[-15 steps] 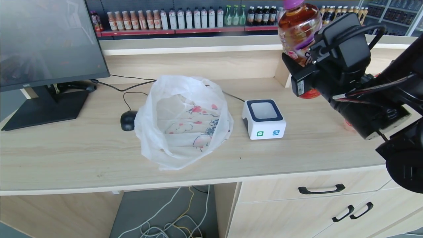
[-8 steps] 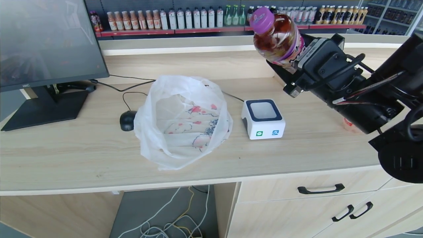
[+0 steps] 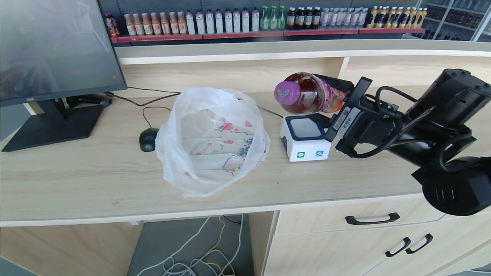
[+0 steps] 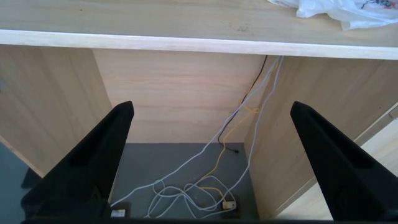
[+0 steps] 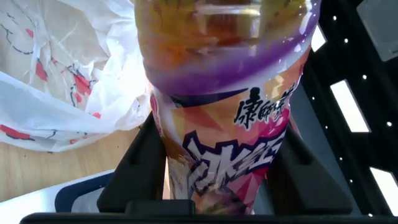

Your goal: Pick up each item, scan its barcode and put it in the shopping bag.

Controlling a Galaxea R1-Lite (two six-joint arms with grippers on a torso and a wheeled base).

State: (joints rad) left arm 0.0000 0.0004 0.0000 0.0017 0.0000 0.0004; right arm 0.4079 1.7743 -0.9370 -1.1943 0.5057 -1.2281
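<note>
Bottle (image 3: 307,94) of reddish tea with a purple cap lies nearly on its side in the air just above the scanner (image 3: 305,138). Its cap points from the scanner toward the shopping bag (image 3: 213,138). The right gripper (image 3: 332,100) is clamped around the labelled lower half, one finger on either side of the label in the right wrist view. The bag stands open-mouthed on the bench (image 3: 76,180) just beside the scanner, on its left. The left gripper (image 4: 212,109) hangs with its fingers spread wide and empty, below the bench's front edge and well away from the scanner.

The scan looks to be the step in hand, and that is where it may fail. I cannot tell where the barcode sits, and if it faces up or under a finger, the scanner window will read nothing. The label wrap is smooth and round, so turning the wrist to find the code could let the bottle roll or slip in the grip. Dropping lower risks knocking the scanner sideways. The bag beyond is thin and slack with nothing holding its mouth, so the cap could catch the near wall and fold it shut.
</note>
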